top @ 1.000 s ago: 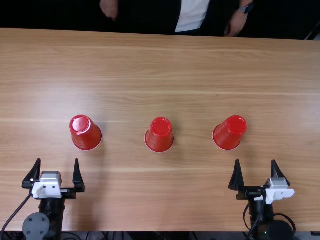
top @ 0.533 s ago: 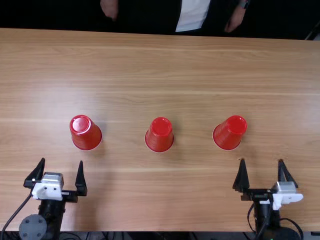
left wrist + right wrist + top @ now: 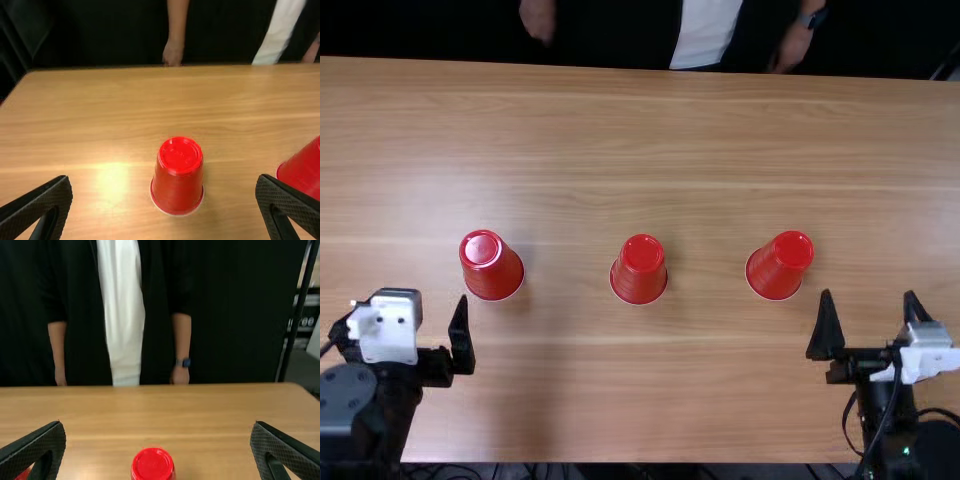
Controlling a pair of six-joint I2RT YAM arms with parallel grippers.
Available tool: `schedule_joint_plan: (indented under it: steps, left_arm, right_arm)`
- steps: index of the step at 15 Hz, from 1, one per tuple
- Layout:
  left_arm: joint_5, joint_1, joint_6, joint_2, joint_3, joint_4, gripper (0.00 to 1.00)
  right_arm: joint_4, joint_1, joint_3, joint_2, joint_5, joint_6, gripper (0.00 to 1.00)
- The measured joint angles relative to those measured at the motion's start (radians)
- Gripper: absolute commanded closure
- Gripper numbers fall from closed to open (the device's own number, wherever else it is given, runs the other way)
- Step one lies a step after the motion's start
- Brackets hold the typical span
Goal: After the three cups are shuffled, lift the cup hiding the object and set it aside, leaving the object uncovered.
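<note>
Wood-grain table (image 3: 640, 130) holds 3 tapered red cups (image 3: 492, 265) (image 3: 639, 268) (image 3: 779, 265); left gripper (image 3: 161, 179), right gripper (image 3: 867, 296) apart.

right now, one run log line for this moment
cups: left cup, middle cup, right cup upside down, untouched | left gripper: open | right gripper: open | lift: not yet

A test lab is suggested: a light brown wooden table (image 3: 225, 410) is backed by a black curtain (image 3: 240, 300), and a black metal pole (image 3: 298, 305) is seen far ahead of the right gripper (image 3: 157, 426).
</note>
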Motion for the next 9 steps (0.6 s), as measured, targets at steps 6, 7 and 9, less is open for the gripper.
schedule_joint_plan:
  steps: [6, 7, 9]
  left_arm:
    - [-0.051, 0.001, -0.001, 0.3, 0.437, -0.414, 0.0]
    - [-0.053, 0.001, -0.001, 0.355, 0.497, -0.472, 0.0]
    - [-0.053, 0.001, -0.001, 0.45, 0.589, -0.547, 0.0]
  right_arm:
    - [-0.451, 0.0, 0.441, 0.365, -0.001, -0.042, 0.0]
    - [-0.531, 0.0, 0.5, 0.429, -0.001, -0.043, 0.0]
    - [-0.621, 0.0, 0.566, 0.522, 0.0, -0.045, 0.0]
